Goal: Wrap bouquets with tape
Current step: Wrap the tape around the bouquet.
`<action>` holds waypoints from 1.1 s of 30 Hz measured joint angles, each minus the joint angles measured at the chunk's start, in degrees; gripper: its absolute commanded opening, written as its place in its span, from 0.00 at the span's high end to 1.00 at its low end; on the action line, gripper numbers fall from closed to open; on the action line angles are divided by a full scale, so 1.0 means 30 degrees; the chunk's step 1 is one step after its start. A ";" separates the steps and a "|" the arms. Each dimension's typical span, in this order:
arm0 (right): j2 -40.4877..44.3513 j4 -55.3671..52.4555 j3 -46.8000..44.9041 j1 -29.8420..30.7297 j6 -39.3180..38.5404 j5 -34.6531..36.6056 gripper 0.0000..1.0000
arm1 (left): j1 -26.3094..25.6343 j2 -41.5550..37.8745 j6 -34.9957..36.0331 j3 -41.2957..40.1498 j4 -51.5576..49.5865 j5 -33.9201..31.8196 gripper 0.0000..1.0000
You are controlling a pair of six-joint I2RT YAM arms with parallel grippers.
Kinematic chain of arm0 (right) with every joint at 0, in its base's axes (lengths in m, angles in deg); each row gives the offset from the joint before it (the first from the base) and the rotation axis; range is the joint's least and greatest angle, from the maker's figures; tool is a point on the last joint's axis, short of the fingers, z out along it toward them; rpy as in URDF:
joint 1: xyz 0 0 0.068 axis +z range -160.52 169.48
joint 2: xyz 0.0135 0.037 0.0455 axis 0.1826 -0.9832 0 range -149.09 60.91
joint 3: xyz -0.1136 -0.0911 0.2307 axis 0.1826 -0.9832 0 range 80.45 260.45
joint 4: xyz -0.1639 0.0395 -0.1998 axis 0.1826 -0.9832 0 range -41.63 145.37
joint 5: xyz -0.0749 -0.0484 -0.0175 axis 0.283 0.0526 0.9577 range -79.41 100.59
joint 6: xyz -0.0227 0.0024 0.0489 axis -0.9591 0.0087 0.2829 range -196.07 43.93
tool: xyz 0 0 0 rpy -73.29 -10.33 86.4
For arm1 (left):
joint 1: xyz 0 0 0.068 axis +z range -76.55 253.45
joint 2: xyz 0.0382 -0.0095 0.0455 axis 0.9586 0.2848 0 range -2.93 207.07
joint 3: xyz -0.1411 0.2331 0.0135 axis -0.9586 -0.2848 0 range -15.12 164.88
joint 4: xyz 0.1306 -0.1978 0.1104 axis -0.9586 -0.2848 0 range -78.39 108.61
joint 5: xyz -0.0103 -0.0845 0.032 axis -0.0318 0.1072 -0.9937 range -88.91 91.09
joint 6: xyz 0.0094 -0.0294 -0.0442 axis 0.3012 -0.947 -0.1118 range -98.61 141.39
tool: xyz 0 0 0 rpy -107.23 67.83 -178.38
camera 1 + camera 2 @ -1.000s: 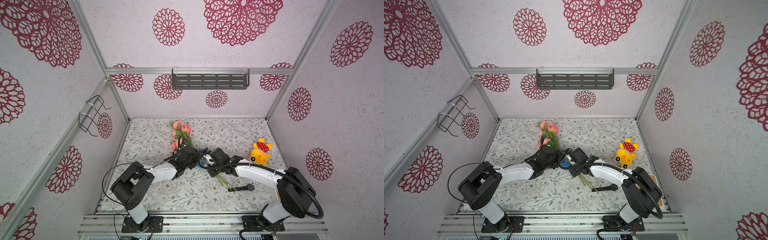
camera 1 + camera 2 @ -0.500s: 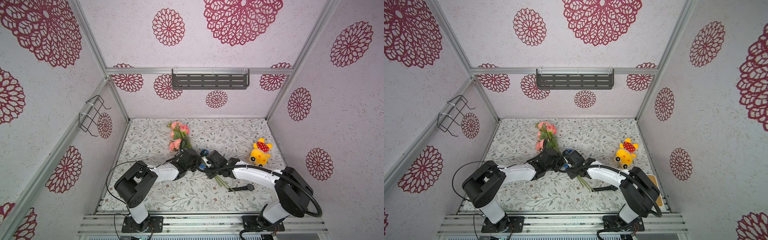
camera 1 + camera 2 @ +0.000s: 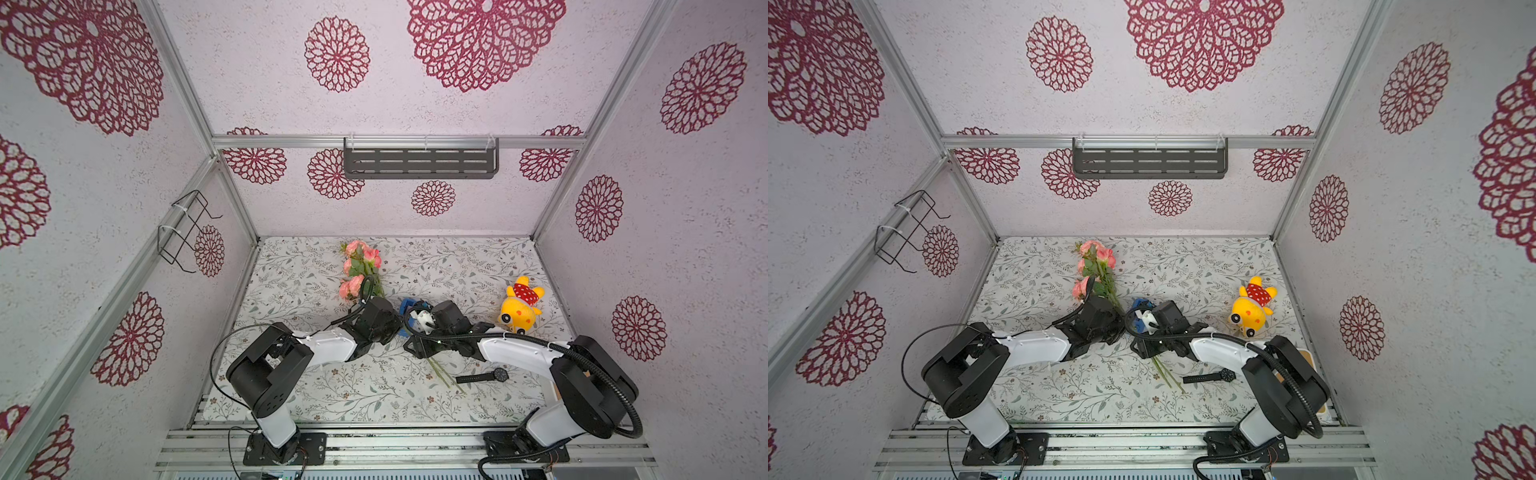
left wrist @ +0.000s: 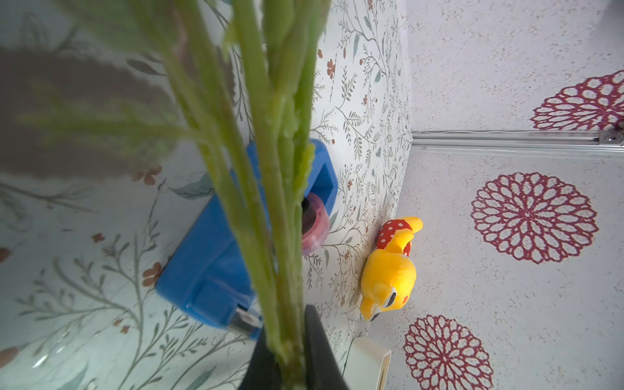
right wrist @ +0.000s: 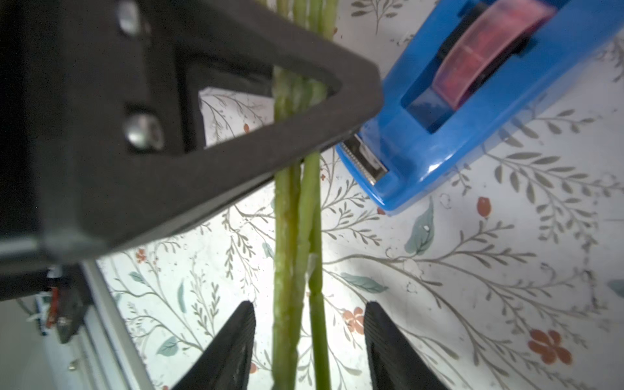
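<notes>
Your left gripper (image 4: 290, 358) clamped on the bouquet stems (image 5: 285, 219), your right gripper (image 5: 309, 314) astride them, jaws apart and untouching, both angled inward, meeting beside the blue tape dispenser (image 5: 439, 135).

A yellow plush toy (image 3: 519, 309) and a black wristwatch (image 3: 484, 377) lie apart on the floral tablecloth (image 3: 291, 291).

bouquets (image 3: 360, 268): pink blooms, stems bunched | tape (image 5: 422, 145): blue dispenser, just beside stems

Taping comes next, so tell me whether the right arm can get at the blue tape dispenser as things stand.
Probably yes. The right gripper stands open around the bouquet stems, which the left gripper clamps, and the tape dispenser lies close beside it with only bare tablecloth between.
</notes>
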 measured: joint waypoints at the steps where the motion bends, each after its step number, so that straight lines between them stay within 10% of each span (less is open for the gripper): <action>1: -0.0153 0.0459 -0.0036 -0.0189 0.0233 -0.0561 0.47 | 0.0000 -0.0007 0.0036 -0.0058 0.0160 0.0022 1.00; 7: -0.2018 0.4029 -0.0605 -0.1399 0.2594 -0.4029 0.66 | 0.0000 -0.0051 0.0270 -0.0721 0.1501 0.0022 1.00; 11: -0.2484 0.4925 -0.0663 -0.1508 0.2951 -0.5413 1.00 | 0.0000 -0.0080 0.0393 -0.1290 0.2302 -0.0204 1.00; 15: -0.2339 0.3912 -0.0248 -0.1282 0.2069 -0.4590 1.00 | 0.0000 -0.0138 0.0568 -0.1319 0.2317 -0.0350 0.96; 21: -0.1552 -0.0787 0.1770 0.1042 -0.0590 0.1617 1.00 | 0.0022 -0.1290 0.0969 -0.1195 0.1158 -0.0882 0.47; 33: -0.0794 -0.4044 0.2244 0.3461 -0.2951 0.8189 1.00 | 0.0583 -0.2200 0.0809 -0.0095 -0.1778 -0.1260 0.42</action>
